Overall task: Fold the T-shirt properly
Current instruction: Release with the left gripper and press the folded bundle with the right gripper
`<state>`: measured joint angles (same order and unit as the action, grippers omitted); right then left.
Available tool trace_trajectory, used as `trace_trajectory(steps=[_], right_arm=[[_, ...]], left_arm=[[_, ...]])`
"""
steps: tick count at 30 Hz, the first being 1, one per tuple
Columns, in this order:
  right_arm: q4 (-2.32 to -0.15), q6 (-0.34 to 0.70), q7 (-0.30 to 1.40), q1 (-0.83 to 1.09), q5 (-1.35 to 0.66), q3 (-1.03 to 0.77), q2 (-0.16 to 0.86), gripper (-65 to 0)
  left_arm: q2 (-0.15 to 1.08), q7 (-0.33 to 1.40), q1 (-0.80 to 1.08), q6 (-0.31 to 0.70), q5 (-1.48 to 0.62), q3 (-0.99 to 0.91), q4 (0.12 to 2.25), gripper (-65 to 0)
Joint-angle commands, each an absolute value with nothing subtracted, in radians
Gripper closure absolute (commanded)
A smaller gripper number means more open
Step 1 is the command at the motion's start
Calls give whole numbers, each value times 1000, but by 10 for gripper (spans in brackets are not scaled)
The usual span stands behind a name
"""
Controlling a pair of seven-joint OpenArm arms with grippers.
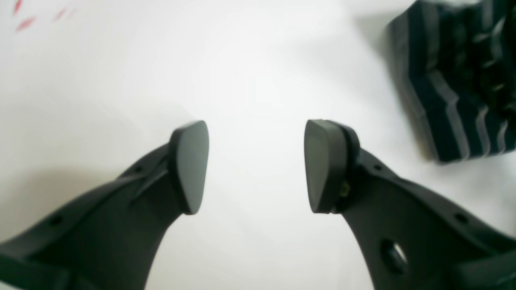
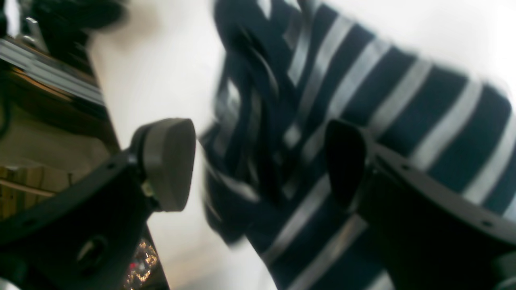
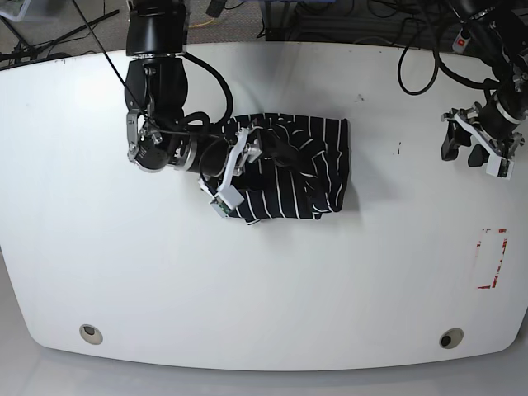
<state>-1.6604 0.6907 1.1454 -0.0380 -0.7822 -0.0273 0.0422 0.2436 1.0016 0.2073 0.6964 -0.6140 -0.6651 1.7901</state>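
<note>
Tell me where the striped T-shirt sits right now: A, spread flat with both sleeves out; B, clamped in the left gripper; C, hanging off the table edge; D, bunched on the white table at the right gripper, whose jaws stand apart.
D: the T-shirt lies bunched on the table at the open right gripper, far from the empty left gripper.

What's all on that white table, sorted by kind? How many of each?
Striped T-shirt: 1
Red-outlined rectangle mark: 1
Round holes in the table: 2
Robot grippers: 2, right gripper and left gripper
Total: 6
</note>
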Motion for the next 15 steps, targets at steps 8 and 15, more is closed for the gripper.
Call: trace_trajectory(steps=[8,15], right_arm=[[-1675,698,1081,31,-789,139,22,-479],[-1632,656,997,-30,-739,303,-42,-479]], left_arm=[[255,978,222,698,-639,-697,1816,-344],[255,978,223,698,-636,-699,1842,-344]])
